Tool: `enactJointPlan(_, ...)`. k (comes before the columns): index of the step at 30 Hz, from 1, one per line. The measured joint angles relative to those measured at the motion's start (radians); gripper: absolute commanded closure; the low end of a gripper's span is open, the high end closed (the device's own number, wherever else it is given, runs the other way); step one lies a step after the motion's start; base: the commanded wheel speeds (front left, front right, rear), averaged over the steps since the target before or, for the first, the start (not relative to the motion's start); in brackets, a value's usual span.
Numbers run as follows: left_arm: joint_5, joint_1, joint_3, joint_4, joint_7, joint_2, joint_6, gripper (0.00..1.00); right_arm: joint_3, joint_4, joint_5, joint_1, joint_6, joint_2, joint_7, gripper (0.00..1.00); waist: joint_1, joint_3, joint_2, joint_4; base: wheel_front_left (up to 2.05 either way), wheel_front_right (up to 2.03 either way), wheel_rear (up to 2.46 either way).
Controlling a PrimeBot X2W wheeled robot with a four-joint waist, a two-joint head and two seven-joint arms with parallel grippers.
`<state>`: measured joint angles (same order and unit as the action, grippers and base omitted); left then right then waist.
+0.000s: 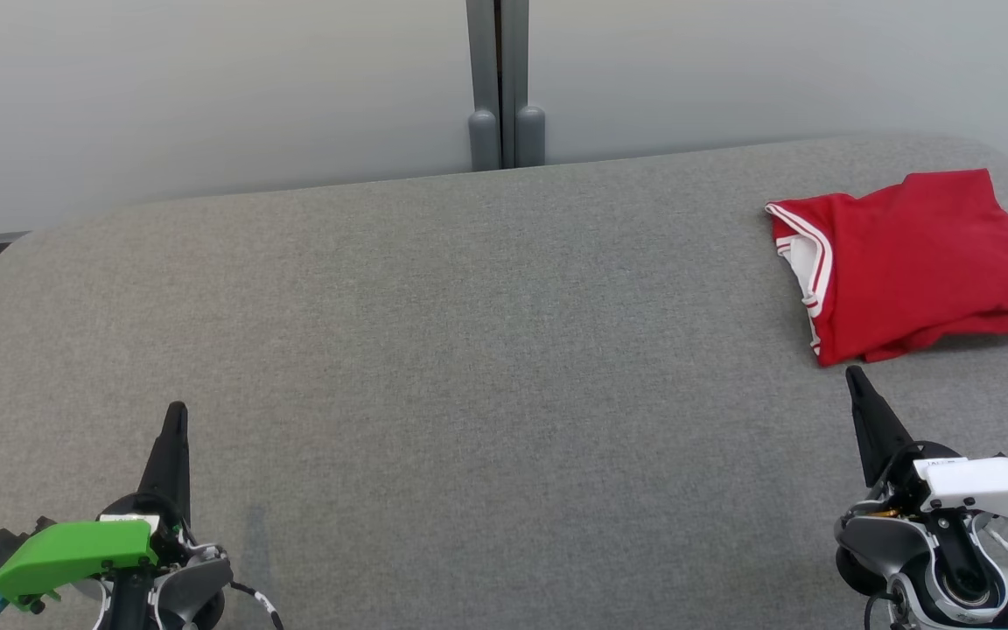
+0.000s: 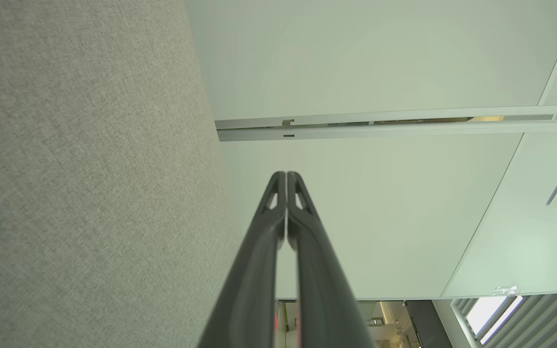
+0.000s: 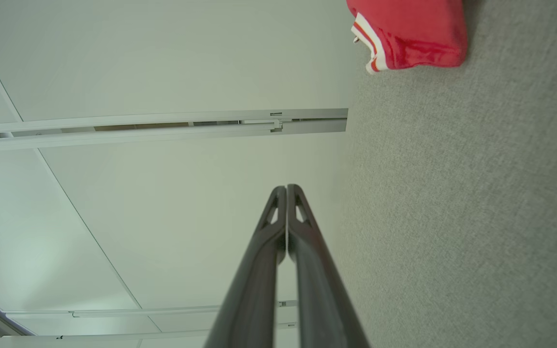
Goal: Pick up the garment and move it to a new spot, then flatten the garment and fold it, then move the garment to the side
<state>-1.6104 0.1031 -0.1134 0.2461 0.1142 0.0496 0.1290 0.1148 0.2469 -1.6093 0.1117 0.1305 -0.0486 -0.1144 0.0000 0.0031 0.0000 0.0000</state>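
The garment (image 1: 915, 262) is red with white trim and lies folded into a compact rectangle at the far right of the grey table (image 1: 469, 350). It also shows at the top of the right wrist view as a red garment (image 3: 409, 34). My right gripper (image 1: 856, 374) is shut and empty, its tip just short of the garment's near edge. At the lower left my left gripper (image 1: 176, 409) is shut and empty, far from the garment. In the wrist views the left gripper (image 2: 285, 173) and right gripper (image 3: 286, 186) have their fingers pressed together.
The grey fabric-covered table has rounded corners and ends at a pale wall (image 1: 206, 96) with a grey vertical post (image 1: 504, 87) behind its middle. The garment lies close to the table's right edge.
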Motion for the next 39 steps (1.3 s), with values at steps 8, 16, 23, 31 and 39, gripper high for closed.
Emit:
enactJointPlan(8,0.0,0.0,0.0,0.0,0.0,0.0,0.0,1.0,0.0,0.0,0.0,0.0,0.0,0.0,0.0,1.0,0.0,0.0,0.0,0.0,0.0,0.0,0.0)
enactJointPlan(16,0.0,0.0,0.0,0.0,0.0,0.0,0.0,1.0,0.0,0.0,0.0,0.0,0.0,0.0,0.0,1.0,0.0,0.0,0.0,0.0,0.0,0.0,0.0)
enactJointPlan(23,0.0,0.0,0.0,0.0,0.0,0.0,0.0,1.0,0.0,0.0,0.0,0.0,0.0,0.0,0.0,1.0,0.0,0.0,0.0,0.0,0.0,0.0,0.0)
enactJointPlan(31,0.0,0.0,0.0,0.0,0.0,0.0,0.0,1.0,0.0,0.0,0.0,0.0,0.0,0.0,0.0,1.0,0.0,0.0,0.0,0.0,0.0,0.0,0.0)
enactJointPlan(39,0.0,0.0,0.0,0.0,0.0,0.0,0.0,1.0,0.0,0.0,0.0,0.0,0.0,0.0,0.0,1.0,0.0,0.0,0.0,0.0,0.0,0.0,0.0)
